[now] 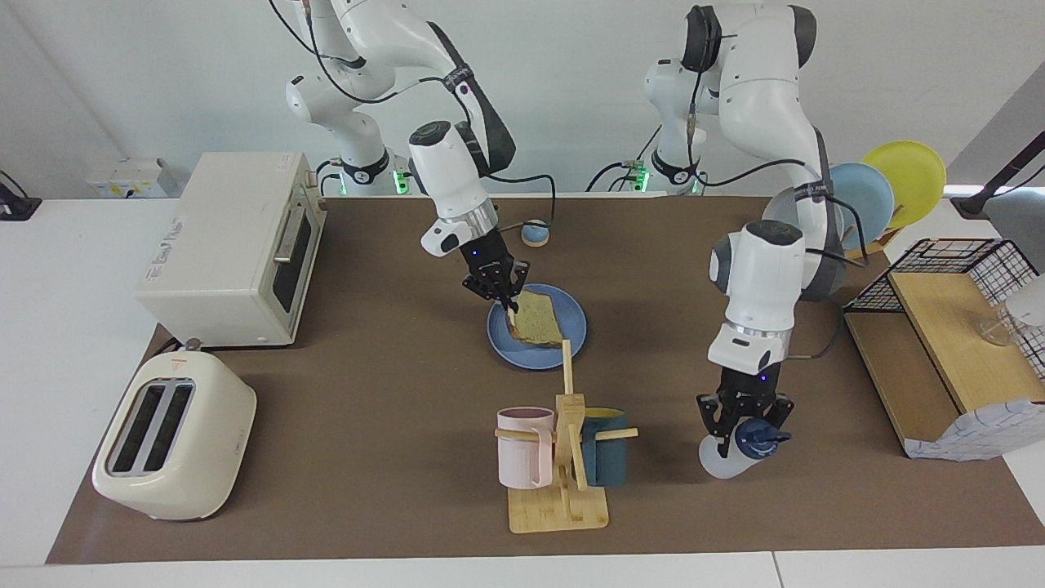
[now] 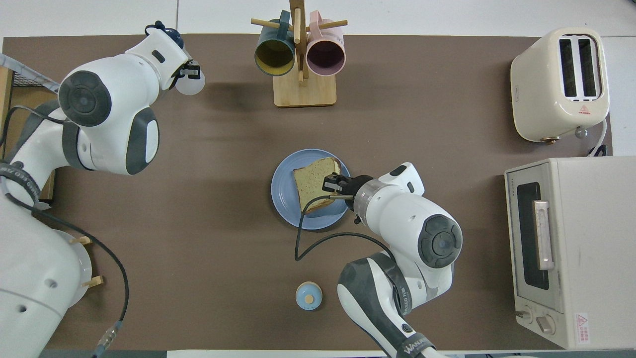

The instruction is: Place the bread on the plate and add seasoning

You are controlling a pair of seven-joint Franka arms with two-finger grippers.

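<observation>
1. Two arms work. Our right gripper pinches the bread by its crust corner, tilted onto the plate; light, crumbly, so we grip gently.
2. Our left gripper clamps the seasoning below its cap, beside the mug rack; light, slick plastic.

I see pale tan bread, brown-crusted, on my medium-blue plate. Beside the plate, the table is brown.
</observation>
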